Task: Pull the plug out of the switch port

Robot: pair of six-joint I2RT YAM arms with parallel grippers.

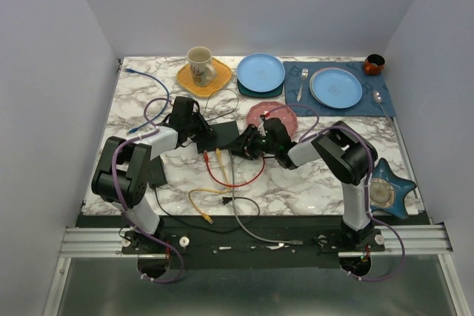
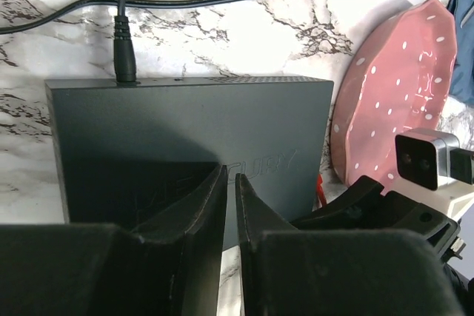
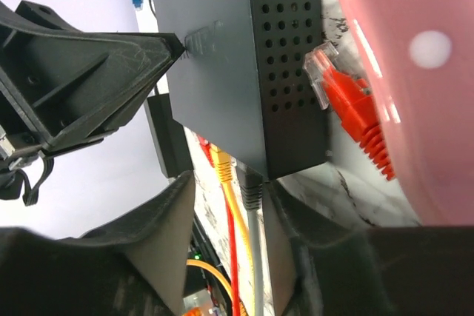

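Switch [image 1: 224,138]: middle of worktop [image 1: 318,183], ports facing near edge. Grey plug [image 3: 250,183]: seated, axis toward near edge, between half-open right fingers [image 3: 167,242], ungripped. Left fingers [image 2: 196,212]: near-closed, empty, pressing switch top.

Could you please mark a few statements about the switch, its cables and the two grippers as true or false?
1. The left gripper rests its fingertips on top of the switch. True.
2. The red plug sits in a switch port. False: it lies unplugged beside the switch's vented side, next to the pink dotted plate.
3. The right gripper has a finger on either side of a grey cable plugged into the switch. True.
4. The black power cable is out of the switch. False: it is plugged into the far edge.
5. The mug stands on the pink dotted plate. False: it stands on a yellow plate.
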